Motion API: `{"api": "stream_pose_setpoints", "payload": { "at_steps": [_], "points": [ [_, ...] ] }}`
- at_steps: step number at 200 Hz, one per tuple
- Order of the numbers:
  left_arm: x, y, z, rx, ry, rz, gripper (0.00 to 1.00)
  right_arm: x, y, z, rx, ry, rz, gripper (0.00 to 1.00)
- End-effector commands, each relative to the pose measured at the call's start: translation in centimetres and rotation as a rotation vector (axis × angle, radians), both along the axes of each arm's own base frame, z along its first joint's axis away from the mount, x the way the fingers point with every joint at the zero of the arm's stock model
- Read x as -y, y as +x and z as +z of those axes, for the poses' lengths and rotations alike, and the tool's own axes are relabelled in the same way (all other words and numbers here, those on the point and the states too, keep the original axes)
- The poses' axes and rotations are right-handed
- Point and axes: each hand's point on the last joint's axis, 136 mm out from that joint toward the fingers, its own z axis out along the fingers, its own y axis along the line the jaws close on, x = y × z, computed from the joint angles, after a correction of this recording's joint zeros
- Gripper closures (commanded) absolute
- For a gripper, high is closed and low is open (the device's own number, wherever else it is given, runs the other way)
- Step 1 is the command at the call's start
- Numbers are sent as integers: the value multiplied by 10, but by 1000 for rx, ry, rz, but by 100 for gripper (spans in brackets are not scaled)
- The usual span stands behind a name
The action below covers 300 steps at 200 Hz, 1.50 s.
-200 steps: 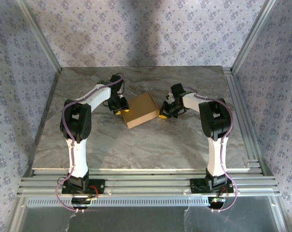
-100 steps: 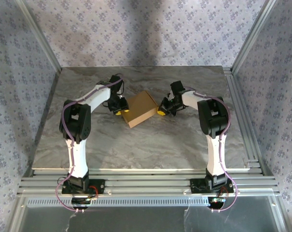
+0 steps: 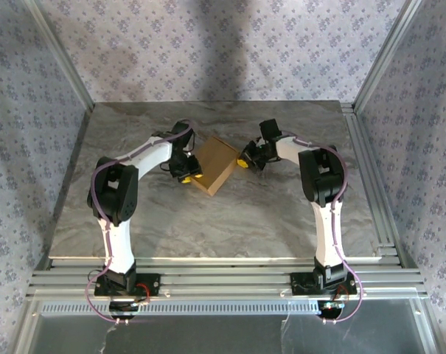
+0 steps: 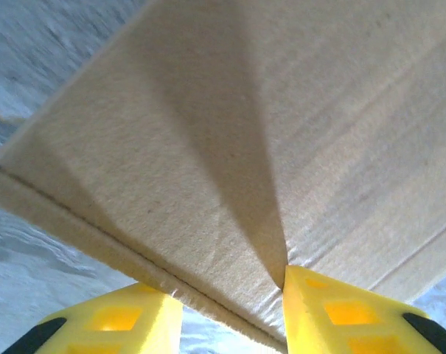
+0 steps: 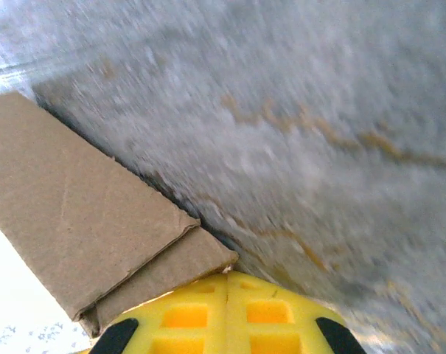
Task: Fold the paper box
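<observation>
The paper box [image 3: 216, 165] is a closed tan cardboard box at the middle of the table. My left gripper [image 3: 188, 175] is closing on its left edge. In the left wrist view the box's edge [image 4: 134, 258] runs between the two yellow fingers [image 4: 340, 313] of that gripper [image 4: 223, 286]. My right gripper [image 3: 244, 161] is shut with nothing in it, its tip against the box's right corner. In the right wrist view the joined yellow fingers [image 5: 226, 299] of that gripper touch a folded flap corner [image 5: 164, 258].
A grey marbled table top [image 3: 230, 214] lies under the box, with bare room in front of and behind it. Metal rails [image 3: 374, 184] run along the table's right side and near edge. Patterned walls close in the back and sides.
The box has turned. The left gripper has moved nearer and rightward with the box's edge. The right gripper has shifted up and left along the box's corner.
</observation>
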Motion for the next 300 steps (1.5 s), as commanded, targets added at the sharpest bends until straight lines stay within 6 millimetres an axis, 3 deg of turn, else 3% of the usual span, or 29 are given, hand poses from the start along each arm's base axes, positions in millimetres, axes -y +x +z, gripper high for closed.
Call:
{"api": "stream_pose_setpoints", "payload": {
  "at_steps": [1,35,56,83,113,137,145,171,202,256,300],
  "points": [
    [31,-38,-16,-114,-83,-58,62,-10,23,1,44,14,-41,96],
    [44,-42,-16,-123,-135,-35,63,-14,20,-1,2,34,-43,94],
    [47,-37,-14,-108,-144,-20,63,-6,13,12,26,17,-32,92],
    [46,-35,-14,-100,-142,10,63,16,-7,35,63,-23,-30,90],
    [44,-33,-16,-87,-135,33,64,30,-40,38,59,-22,-24,90],
    [44,-32,-18,-90,-136,38,65,14,-71,42,58,15,38,92],
    [45,-31,-17,-87,-137,38,65,10,-90,32,28,6,57,92],
    [46,-31,-18,-91,-138,36,65,7,-113,24,16,-15,63,93],
    [46,-31,-19,-93,-140,36,65,-4,-122,16,1,37,62,93],
    [53,-36,-23,-105,-148,21,65,-58,-127,13,-7,82,93,94],
    [56,-41,-24,-108,-154,21,65,-63,-115,10,-4,117,42,95]
  ]
}}
